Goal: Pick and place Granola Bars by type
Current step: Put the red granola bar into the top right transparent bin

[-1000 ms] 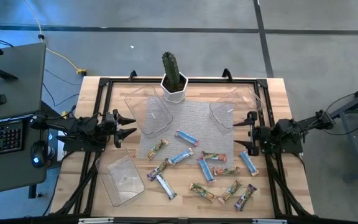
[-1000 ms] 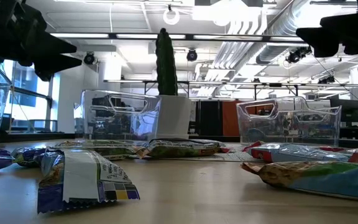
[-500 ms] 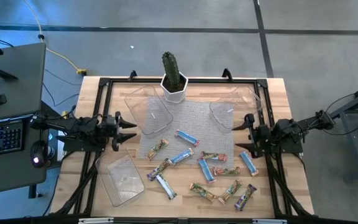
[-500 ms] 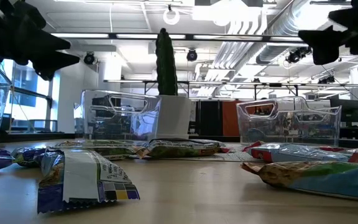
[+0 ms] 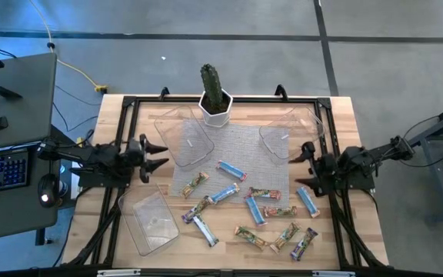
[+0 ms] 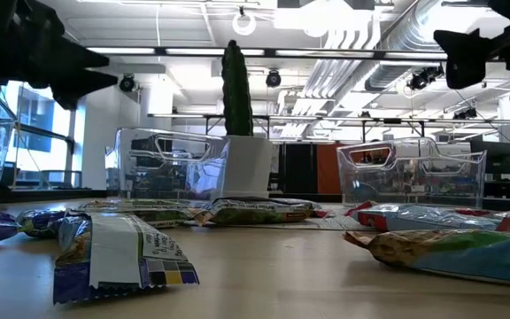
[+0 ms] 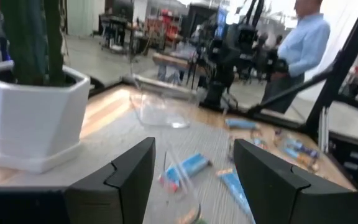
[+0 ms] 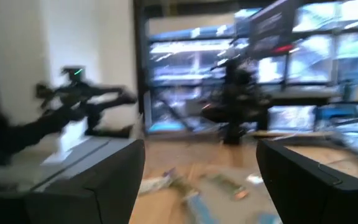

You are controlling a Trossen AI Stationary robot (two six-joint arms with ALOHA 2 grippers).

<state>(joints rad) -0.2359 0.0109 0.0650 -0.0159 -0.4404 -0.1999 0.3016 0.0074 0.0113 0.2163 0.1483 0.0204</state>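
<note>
- My left hand (image 5: 160, 155) hangs over the left side of the counter (image 5: 343, 123), fingers spread wide with nothing between them and nothing touching them.
- From its wrist camera the two dark fingers (image 7: 124, 174) stand well apart, with open air between them above the grey mat (image 5: 237, 146).
- My right hand (image 5: 304, 168) sits over the right side of the counter, also splayed open and carrying nothing; one finger reaches toward the right-hand clear tub (image 5: 287, 132), the other lies near a blue-and-white bar (image 5: 307, 201).
- The right wrist picture is smeared, so I'd only say its fingers (image 8: 92, 186) look parted, which agrees with the overhead camera.
- The Granola Bars (image 5: 248, 211) lie loose on the counter in a scatter across the front half, some on the mat's front edge and the rest on bare wood, between the two hands and nearer the front.
- I see blue-and-white wrappers, tan-green ones and a few white-and-purple ones mixed together; none rests in a tub.
- Two clear tubs stand at the back, either side of a white pot with a cactus (image 5: 214, 96); a third tub (image 5: 151, 221) sits at front left.
- A person in a light blue shirt (image 7: 306, 37) stands in the room beyond the counter.
</note>
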